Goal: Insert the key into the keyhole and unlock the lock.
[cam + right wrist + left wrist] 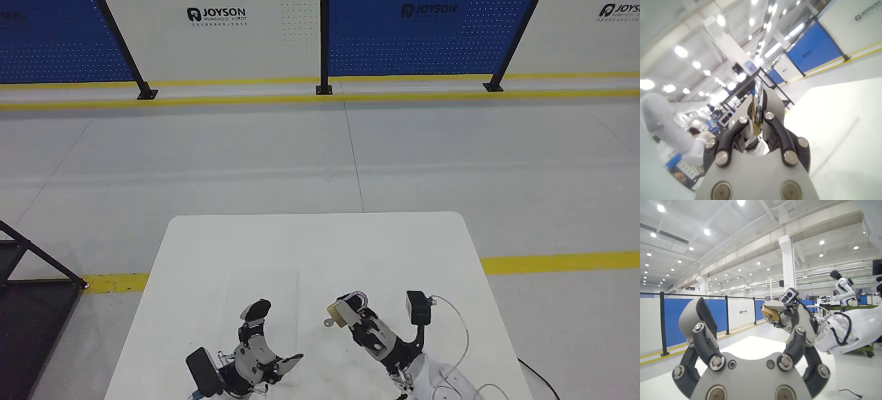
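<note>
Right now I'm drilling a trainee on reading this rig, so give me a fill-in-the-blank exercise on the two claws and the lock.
1. The right claw is ___ on the brass padlock.
2. The left claw is ___ and holds nothing.
3. Both claws are above a ___ table.
Missing words: shut; open; white.
</note>
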You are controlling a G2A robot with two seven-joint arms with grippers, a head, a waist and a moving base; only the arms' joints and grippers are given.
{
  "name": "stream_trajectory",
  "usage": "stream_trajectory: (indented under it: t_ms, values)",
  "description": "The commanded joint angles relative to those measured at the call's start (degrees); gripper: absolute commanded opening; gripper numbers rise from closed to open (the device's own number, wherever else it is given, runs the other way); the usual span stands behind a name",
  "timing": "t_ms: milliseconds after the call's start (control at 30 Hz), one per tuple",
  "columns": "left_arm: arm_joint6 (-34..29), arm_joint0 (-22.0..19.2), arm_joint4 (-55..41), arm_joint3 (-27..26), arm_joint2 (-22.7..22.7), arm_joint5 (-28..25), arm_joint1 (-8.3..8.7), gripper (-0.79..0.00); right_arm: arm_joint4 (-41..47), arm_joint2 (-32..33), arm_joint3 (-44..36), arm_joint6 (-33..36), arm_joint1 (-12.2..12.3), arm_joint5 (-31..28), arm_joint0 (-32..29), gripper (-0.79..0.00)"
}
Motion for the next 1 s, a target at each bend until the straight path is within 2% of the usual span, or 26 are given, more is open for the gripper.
stream_trajectory:
  t_ms: [0, 167, 400, 500, 667, 967]
  values:
    - [-1.2, 2.5, -1.7, -1.6, -4.2, -2.7, 0.94, 0.0, -1.5, -1.7, 1.2, 2.3, -0.3, 2.6, 1.7, -0.785]
    - [-1.5, 7.8, -3.6, -4.0, -10.7, -5.7, 2.4, 0.0, -3.8, -6.2, 3.5, 7.7, -1.2, 8.7, 5.7, -0.785]
    - [-1.7, 9.9, -8.6, -3.5, -15.8, -8.1, 3.25, 0.0, -5.5, -14.2, 9.3, 13.7, -3.4, 17.4, 13.2, -0.785]
    - [-2.1, 9.9, -11.5, -3.5, -15.9, -8.6, 3.39, 0.0, -7.4, -18.1, 12.7, 14.9, -4.8, 20.0, 16.6, -0.785]
    - [-2.1, 9.9, -11.5, -3.5, -15.9, -8.6, 3.39, 0.0, -7.2, -22.9, 18.5, 13.8, -7.1, 22.8, 20.7, -0.785]
    - [-2.1, 9.9, -11.5, -3.5, -15.9, -8.6, 3.39, 0.0, -7.7, -29.9, 26.3, 16.1, -11.0, 27.3, 26.1, -0.785]
